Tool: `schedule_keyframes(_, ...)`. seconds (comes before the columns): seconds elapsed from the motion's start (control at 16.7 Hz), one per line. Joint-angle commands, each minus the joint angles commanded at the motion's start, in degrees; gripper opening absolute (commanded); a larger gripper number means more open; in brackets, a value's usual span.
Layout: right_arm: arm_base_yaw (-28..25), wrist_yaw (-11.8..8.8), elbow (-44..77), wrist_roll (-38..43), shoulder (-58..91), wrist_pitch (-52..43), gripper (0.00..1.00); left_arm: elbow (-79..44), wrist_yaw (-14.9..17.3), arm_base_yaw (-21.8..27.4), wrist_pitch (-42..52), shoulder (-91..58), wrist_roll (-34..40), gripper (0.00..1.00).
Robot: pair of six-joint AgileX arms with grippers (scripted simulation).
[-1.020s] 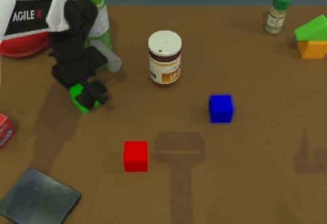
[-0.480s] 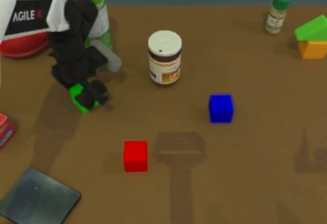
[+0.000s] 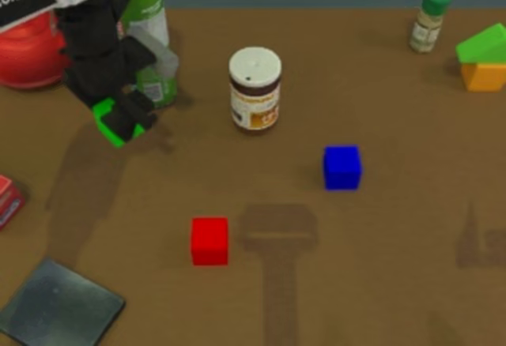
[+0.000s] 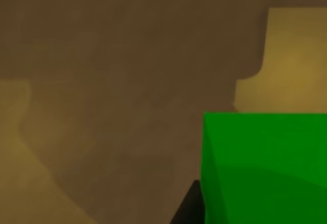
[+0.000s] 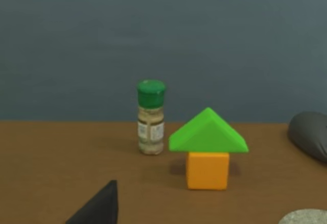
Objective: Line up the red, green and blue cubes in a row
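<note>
My left gripper (image 3: 122, 117) is shut on the green cube (image 3: 111, 123) at the back left, held above the table over its own shadow. In the left wrist view the green cube (image 4: 265, 168) fills the corner, with a dark finger (image 4: 190, 206) against its side. The red cube (image 3: 209, 241) rests on the table at front centre-left. The blue cube (image 3: 341, 167) sits apart from it, right of centre. My right arm is outside the top view; only a dark part of my right gripper (image 5: 99, 208) shows in its wrist view, facing the back right corner.
A white-lidded jar (image 3: 254, 89) stands at back centre. A green bottle (image 3: 150, 14) and a red object (image 3: 28, 54) are behind my left arm. A spice bottle (image 3: 431, 18) and a green wedge (image 3: 482, 43) on an orange block (image 3: 484, 76) occupy the back right. A dark tile (image 3: 59, 306) lies front left.
My left gripper has risen and moved back and to the left, carrying the green cube. The red and blue cubes have not moved.
</note>
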State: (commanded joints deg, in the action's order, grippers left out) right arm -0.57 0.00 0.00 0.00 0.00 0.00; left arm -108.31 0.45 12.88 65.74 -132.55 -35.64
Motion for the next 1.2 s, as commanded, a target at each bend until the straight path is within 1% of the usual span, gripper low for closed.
schedule_keyframes(0.36,0.00,0.00,0.00,0.00,0.00,0.00,1.00,-0.62,-0.04,0.33,0.97,0.48,-0.13,0.00)
schedule_keyframes(0.48,0.00,0.00,0.00,0.00,0.00,0.00,1.00,0.20,-0.07,2.36,0.78,1.22,-0.97,0.00)
schedule_keyframes(0.66,0.00,0.00,0.00,0.00,0.00,0.00,1.00,2.98,-0.13,8.89,0.19,3.62,-3.21,0.00)
schedule_keyframes(1.02,0.00,0.00,0.00,0.00,0.00,0.00,1.00,10.31,-0.28,25.66,-1.13,9.62,-8.90,0.00)
schedule_keyframes(1.14,0.00,0.00,0.00,0.00,0.00,0.00,1.00,12.01,-0.33,29.45,-1.49,11.09,-10.26,0.00)
schedule_keyframes(1.2,0.00,0.00,0.00,0.00,0.00,0.00,1.00,12.54,-0.35,30.45,-1.61,11.55,-10.67,0.00)
